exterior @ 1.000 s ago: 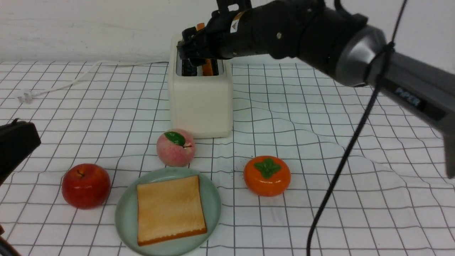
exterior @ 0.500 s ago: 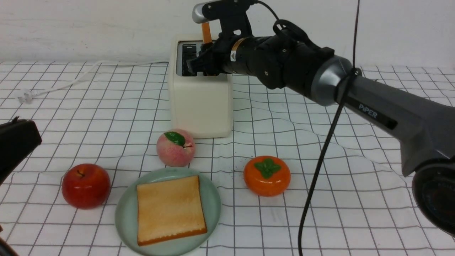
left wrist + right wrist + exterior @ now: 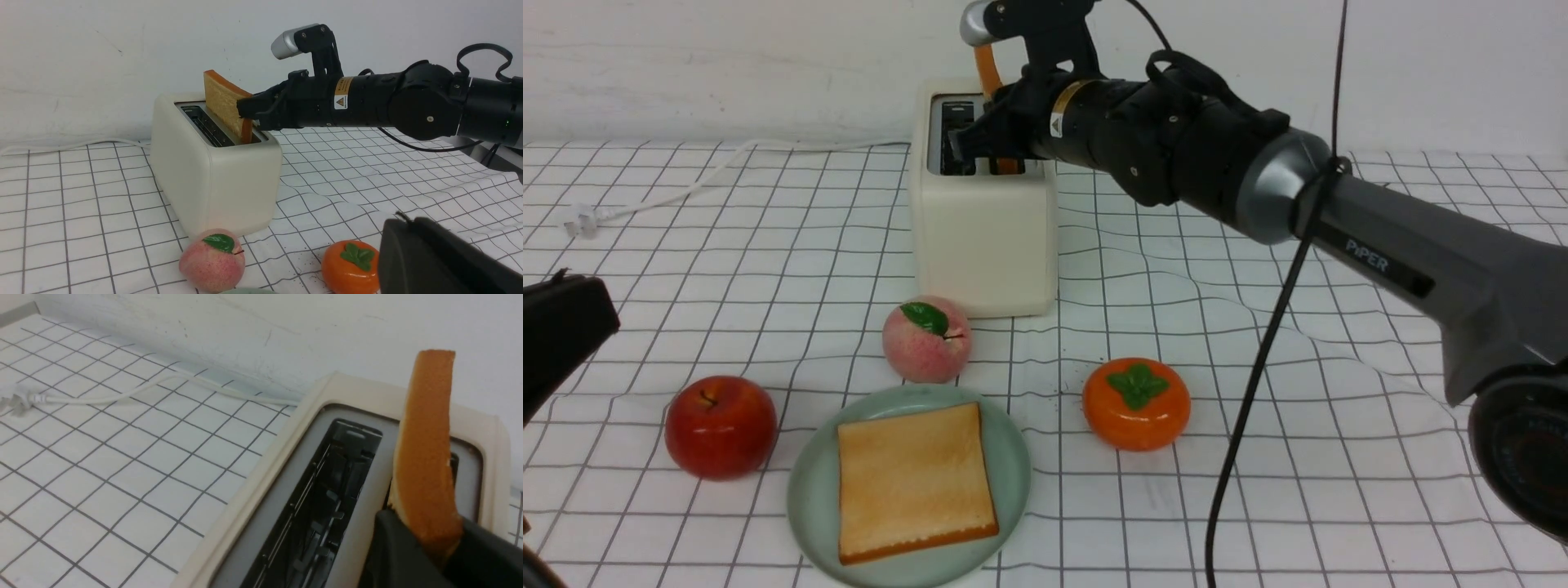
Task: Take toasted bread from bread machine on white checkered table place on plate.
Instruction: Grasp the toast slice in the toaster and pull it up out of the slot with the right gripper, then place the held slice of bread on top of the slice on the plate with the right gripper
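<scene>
The golden-tan square toast slice (image 3: 222,100) stood tilted, partly out of the right slot of the boxy cream-white toaster (image 3: 984,237). Your black R gripper (image 3: 245,112) had its fingers pinched on the slice's near edge. Pull straight up along the slot w/o twisting, or the crust may snag & tip the toaster. A matching slice (image 3: 915,482) lay on the round mint-green plate (image 3: 805,490). The L gripper (image 3: 560,327) sat high, fingers together.

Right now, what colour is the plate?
The plate is pale mint green; front view shows it best.

The right arm (image 3: 1258,188) is black-grey (lettered PiPER).
</scene>
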